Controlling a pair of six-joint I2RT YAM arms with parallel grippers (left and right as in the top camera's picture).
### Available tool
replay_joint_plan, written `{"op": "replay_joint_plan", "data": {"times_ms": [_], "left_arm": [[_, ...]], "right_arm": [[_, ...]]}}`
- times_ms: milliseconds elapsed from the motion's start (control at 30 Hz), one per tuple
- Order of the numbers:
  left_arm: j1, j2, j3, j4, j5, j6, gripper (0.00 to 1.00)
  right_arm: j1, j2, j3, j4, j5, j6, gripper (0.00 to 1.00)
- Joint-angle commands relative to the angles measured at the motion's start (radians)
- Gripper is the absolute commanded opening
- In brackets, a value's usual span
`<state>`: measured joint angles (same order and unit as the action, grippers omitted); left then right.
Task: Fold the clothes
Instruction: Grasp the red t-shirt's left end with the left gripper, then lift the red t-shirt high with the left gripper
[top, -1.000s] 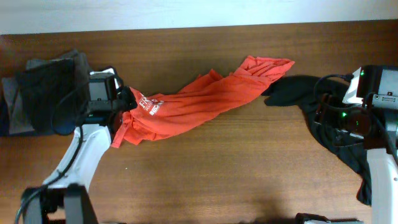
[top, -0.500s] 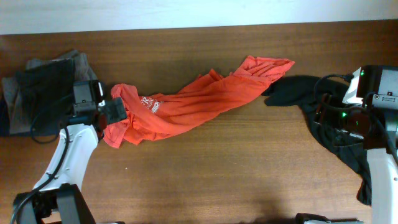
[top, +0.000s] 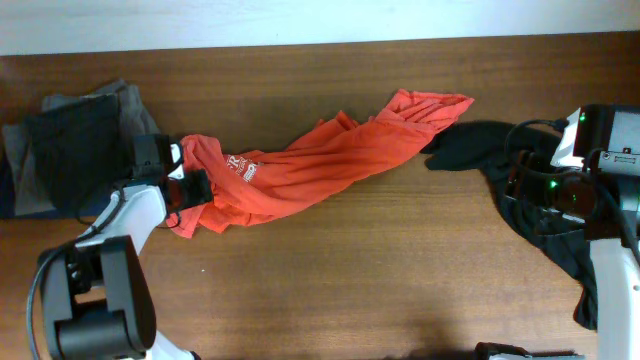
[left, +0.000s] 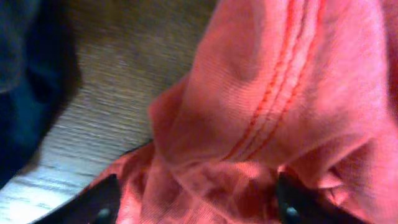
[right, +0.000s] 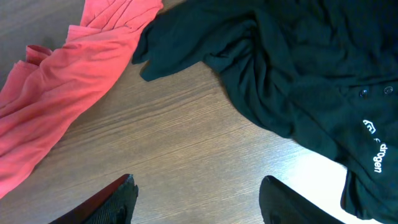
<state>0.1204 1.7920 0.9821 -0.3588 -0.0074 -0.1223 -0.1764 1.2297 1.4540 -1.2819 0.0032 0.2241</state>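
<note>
An orange-red T-shirt with white lettering lies stretched and crumpled across the table, from centre-left to upper right. My left gripper sits at its left end. In the left wrist view the gripper has its jaws wide apart, and bunched orange fabric fills the gap between them. A black shirt lies at the right, touching the T-shirt's far end. My right gripper hovers open over bare wood just short of the black shirt, with nothing between its fingers.
A pile of dark and grey garments lies at the table's left edge, close beside the left arm. The black shirt trails down under the right arm. Bare wooden table spreads along the front.
The left gripper has let go of the T-shirt's left end, opened wide, and shifted slightly down over the fabric. The shirt's left end has spread a little leftward. The right arm has not moved.
</note>
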Motion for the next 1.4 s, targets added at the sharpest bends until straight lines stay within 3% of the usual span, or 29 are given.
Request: {"op": "replay_joint_plan", "data": {"times_ms": [0,67,100,133,167,267,433,567,667,800,1000,1133,1367], "left_arm": [[0.002,0.035,0.016,0.004,0.051,0.005,0.71],[0.000,0.042,0.016,0.004,0.069,0.005,0.56],[0.000,0.042,0.016,0.003,0.079,0.005,0.42],[0.000,0.040,0.016,0.003,0.090,0.005,0.08],[0.000,0.035,0.017,0.002,0.104,0.005,0.00],[0.000,-0.011,0.018,-0.027,0.128,0.005,0.00],[0.001,-0.253,0.036,-0.266,0.183,0.004,0.00],[0.003,-0.483,0.107,-0.467,0.373,0.004,0.00],[0.003,-0.642,0.196,-0.493,0.533,0.004,0.00],[0.003,-0.777,0.352,-0.448,0.684,-0.004,0.00],[0.003,-0.830,0.608,-0.158,0.692,-0.183,0.00],[0.003,-0.787,0.699,0.029,0.693,-0.306,0.00],[0.002,-0.737,0.706,0.108,0.693,-0.360,0.00]], "right_arm": [[-0.008,0.001,0.006,-0.001,0.009,-0.006,0.68],[-0.008,0.001,0.006,-0.001,0.009,-0.006,0.68],[-0.008,0.001,0.006,-0.001,0.009,-0.006,0.68],[-0.008,0.001,0.006,-0.001,0.009,-0.006,0.68],[-0.008,0.001,0.006,-0.001,0.009,-0.006,0.68],[-0.008,0.001,0.006,0.000,0.009,-0.006,0.68],[-0.008,0.001,0.006,0.000,0.009,-0.006,0.68],[-0.007,0.006,0.006,0.000,0.008,-0.006,0.73],[-0.007,0.020,0.006,-0.003,-0.016,-0.016,0.73],[-0.006,0.047,0.005,-0.013,-0.129,-0.107,0.73],[0.090,0.101,-0.005,-0.019,-0.210,-0.170,0.75],[0.269,0.132,-0.031,0.006,-0.235,-0.196,0.80],[0.604,0.171,-0.044,0.111,-0.240,-0.198,0.83]]}}
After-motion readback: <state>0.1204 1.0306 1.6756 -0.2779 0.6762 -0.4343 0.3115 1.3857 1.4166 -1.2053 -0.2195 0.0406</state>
